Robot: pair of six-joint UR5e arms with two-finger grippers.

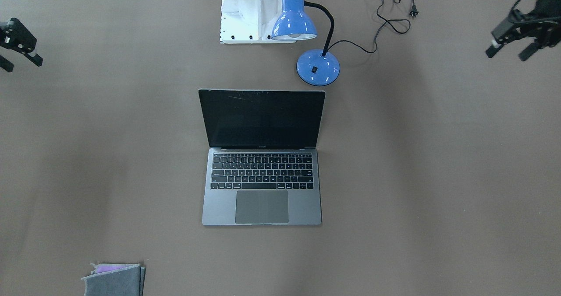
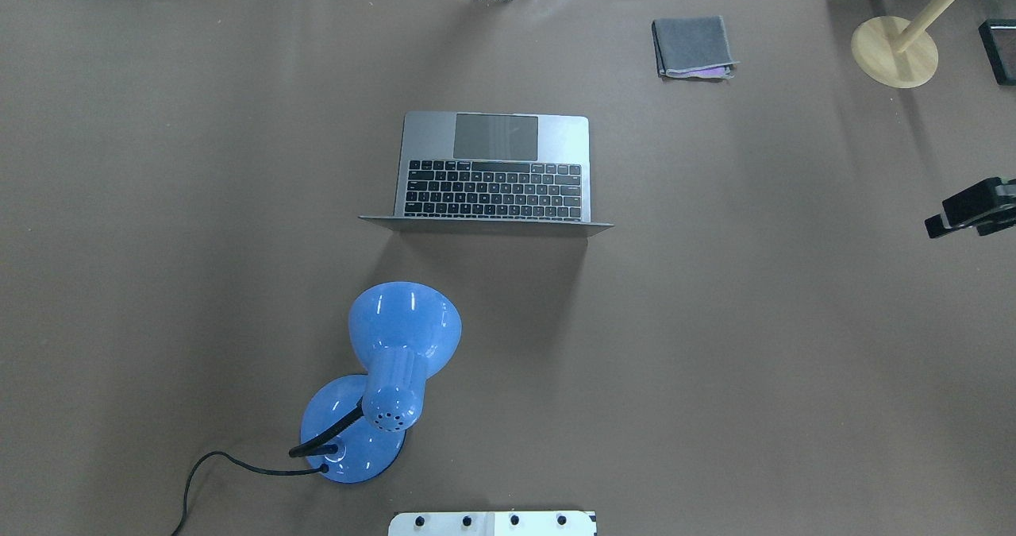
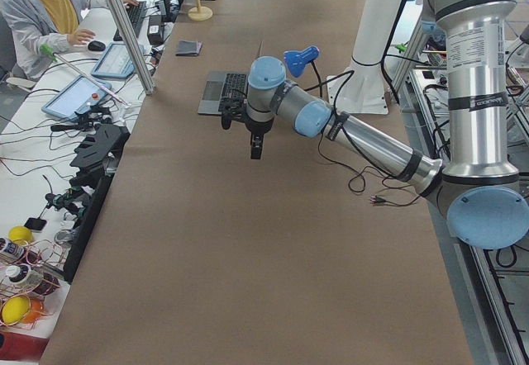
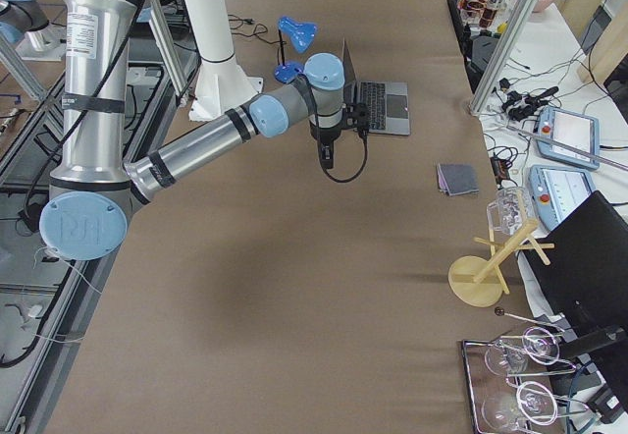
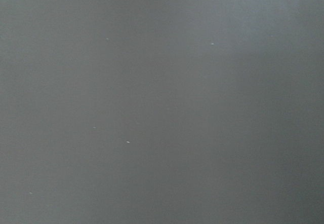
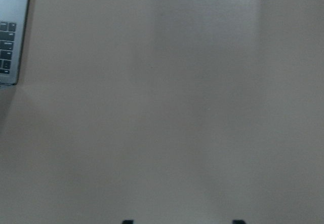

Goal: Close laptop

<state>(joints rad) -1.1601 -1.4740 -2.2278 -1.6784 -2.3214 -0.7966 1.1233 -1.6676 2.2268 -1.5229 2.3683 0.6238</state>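
Observation:
The laptop (image 1: pixel 261 186) lies open in the middle of the table, its black screen (image 1: pixel 261 118) upright and facing away from the robot. It also shows in the overhead view (image 2: pixel 496 167). My left gripper (image 1: pixel 507 55) hangs open and empty above the table, far to the laptop's side. My right gripper (image 1: pixel 23 64) hangs open and empty far to the other side; it also shows at the overhead view's right edge (image 2: pixel 964 218). In the right wrist view its fingertips (image 6: pixel 126 222) stand wide apart and a laptop corner (image 6: pixel 10 31) shows at upper left. The left wrist view shows only bare table.
A blue desk lamp (image 1: pixel 293 19) with a round base (image 1: pixel 317 67) and a loose cord (image 1: pixel 390 22) stands between the laptop's screen and the robot's white base (image 1: pixel 245 11). A folded grey cloth (image 2: pixel 692 46) and a wooden stand (image 2: pixel 894 50) sit at the far side.

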